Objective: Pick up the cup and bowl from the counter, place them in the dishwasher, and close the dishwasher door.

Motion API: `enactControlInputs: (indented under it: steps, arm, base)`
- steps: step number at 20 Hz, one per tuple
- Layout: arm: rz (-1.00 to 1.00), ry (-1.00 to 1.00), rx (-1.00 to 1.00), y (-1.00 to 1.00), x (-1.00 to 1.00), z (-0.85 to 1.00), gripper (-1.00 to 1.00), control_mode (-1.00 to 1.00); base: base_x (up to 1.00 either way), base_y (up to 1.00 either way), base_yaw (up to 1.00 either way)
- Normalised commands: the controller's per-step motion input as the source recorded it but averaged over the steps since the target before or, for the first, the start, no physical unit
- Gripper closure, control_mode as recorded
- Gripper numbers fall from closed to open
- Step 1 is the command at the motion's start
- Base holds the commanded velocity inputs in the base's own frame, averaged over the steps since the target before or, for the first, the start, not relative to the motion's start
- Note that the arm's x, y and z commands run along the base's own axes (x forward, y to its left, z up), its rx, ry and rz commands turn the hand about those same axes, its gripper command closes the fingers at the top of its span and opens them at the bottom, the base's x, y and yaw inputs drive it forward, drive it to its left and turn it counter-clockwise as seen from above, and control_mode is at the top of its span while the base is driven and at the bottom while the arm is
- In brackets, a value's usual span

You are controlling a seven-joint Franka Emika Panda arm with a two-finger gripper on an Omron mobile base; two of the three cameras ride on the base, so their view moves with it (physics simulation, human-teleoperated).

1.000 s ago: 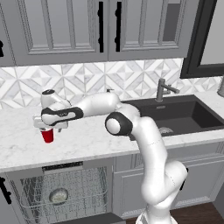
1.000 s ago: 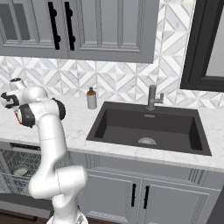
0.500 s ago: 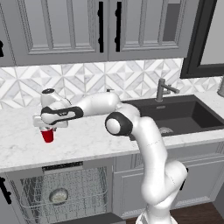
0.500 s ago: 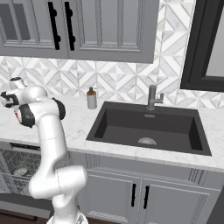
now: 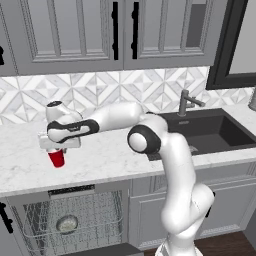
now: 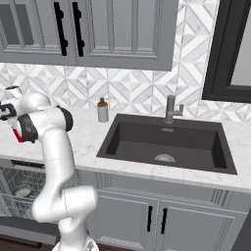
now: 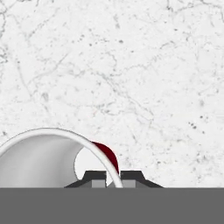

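Room: we saw grey panelled cabinets (image 5: pixel 70 35) over a white marble desk (image 5: pixel 105 160), with a patterned tile wall behind.
Sink: we noted it dark (image 6: pixel 166 142), set in the desk, a tap (image 6: pixel 170 109) behind it and a soap bottle (image 6: pixel 102 111) just left of it.
Arm: we saw it stretched far left over the desk.
Jaws (image 7: pixel 113 178): we found them closed on the cup's rim, one tip inside the pale wall, one outside.
Cup (image 5: pixel 56 157): we saw it red, upright, hanging under the hand just above the desk.
Dishwasher (image 5: pixel 70 220): we saw it open below the desk, rack showing.
Bowl (image 5: pixel 67 223): we saw it lying in that rack.
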Motion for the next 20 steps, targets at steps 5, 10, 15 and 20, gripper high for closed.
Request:
enactControlInputs:
  steps: [5, 10, 15, 20]
  arm:
    - [0.0, -0.07, 0.06, -0.39, -1.0, -0.01, 1.0, -1.0]
    - [0.0, -0.1, 0.07, -0.38, -1.0, -0.06, 1.0, -1.0]
    - [0.0, -0.12, 0.05, -0.36, -1.0, -0.3, 1.0, -1.0]
    - [0.0, -0.12, 0.02, -0.32, -0.83, -0.61, 1.0, -1.0]
  base:
    - [0.0, 0.0, 0.0]
    - [0.0, 0.0, 0.0]
    - [0.0, 0.0, 0.0]
    - [0.0, 0.0, 0.0]
